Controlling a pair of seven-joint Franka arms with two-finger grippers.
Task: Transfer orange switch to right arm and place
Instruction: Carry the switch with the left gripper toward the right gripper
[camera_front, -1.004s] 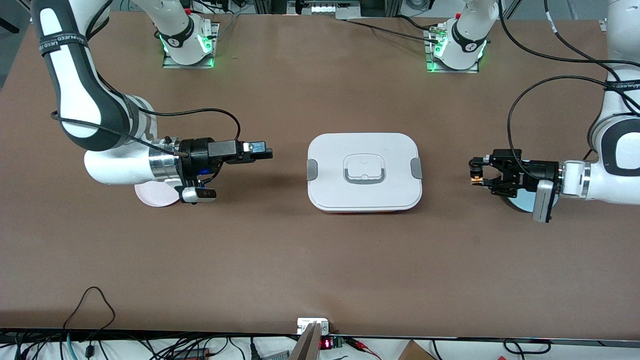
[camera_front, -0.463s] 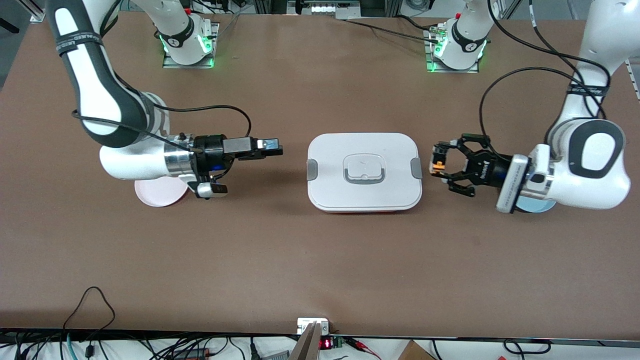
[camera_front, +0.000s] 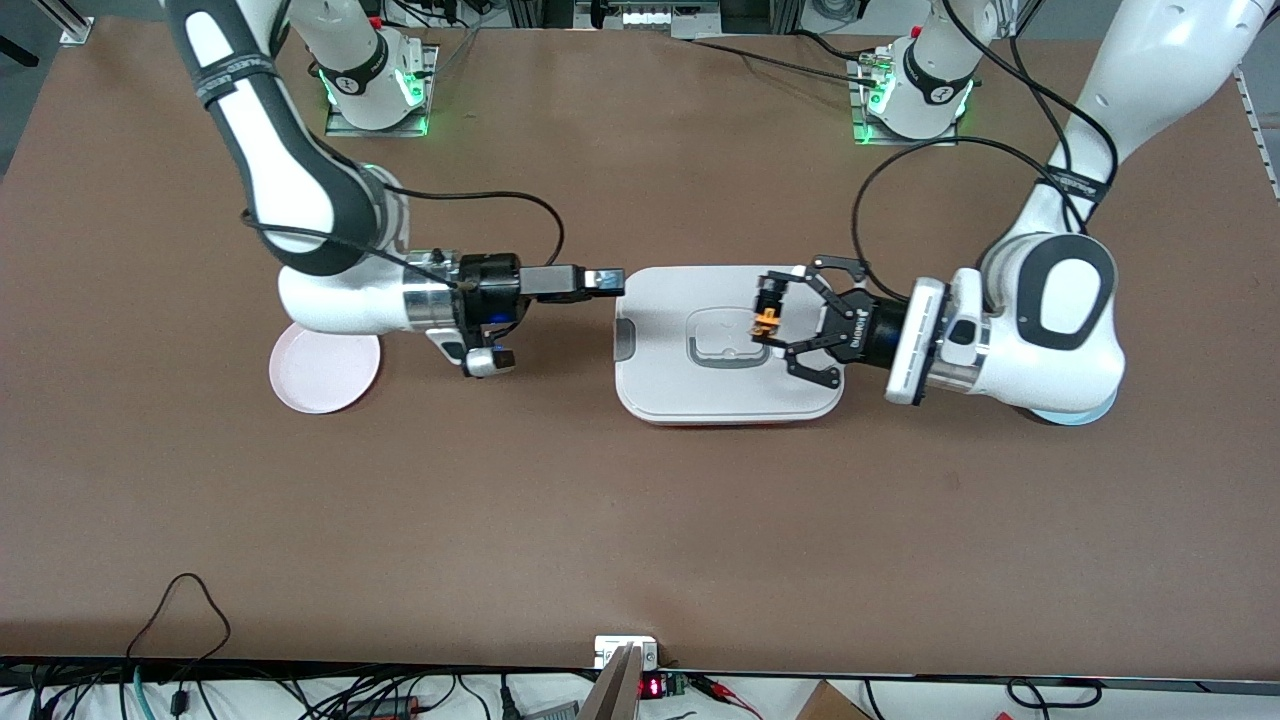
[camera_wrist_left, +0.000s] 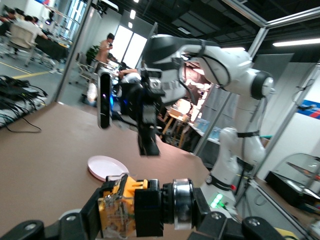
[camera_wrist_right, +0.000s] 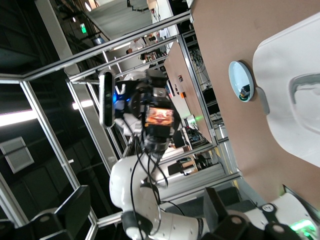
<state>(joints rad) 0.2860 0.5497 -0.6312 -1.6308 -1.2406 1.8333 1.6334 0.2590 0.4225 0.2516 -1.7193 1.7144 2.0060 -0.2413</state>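
Note:
My left gripper (camera_front: 768, 318) is shut on the orange switch (camera_front: 764, 322) and holds it sideways in the air over the white box's lid. In the left wrist view the switch (camera_wrist_left: 131, 207) sits between my fingers, showing its orange and clear body, black collar and silver ring. My right gripper (camera_front: 604, 281) is open and empty. It is level with the switch, over the box's edge at the right arm's end, pointing at my left gripper. In the right wrist view its fingers (camera_wrist_right: 75, 210) stand wide apart, and the switch (camera_wrist_right: 159, 116) shows straight ahead, farther off.
A white lidded box (camera_front: 727, 400) with grey clips lies mid-table under both grippers. A pink plate (camera_front: 325, 373) lies below the right arm. A light blue plate (camera_front: 1075, 414) is mostly hidden under the left arm. The right gripper (camera_wrist_left: 147, 135) shows in the left wrist view.
Both arms moved toward the middle. My left gripper carried the switch from near the blue plate to over the box lid. My right gripper advanced from between the pink plate and the box to the box's edge.

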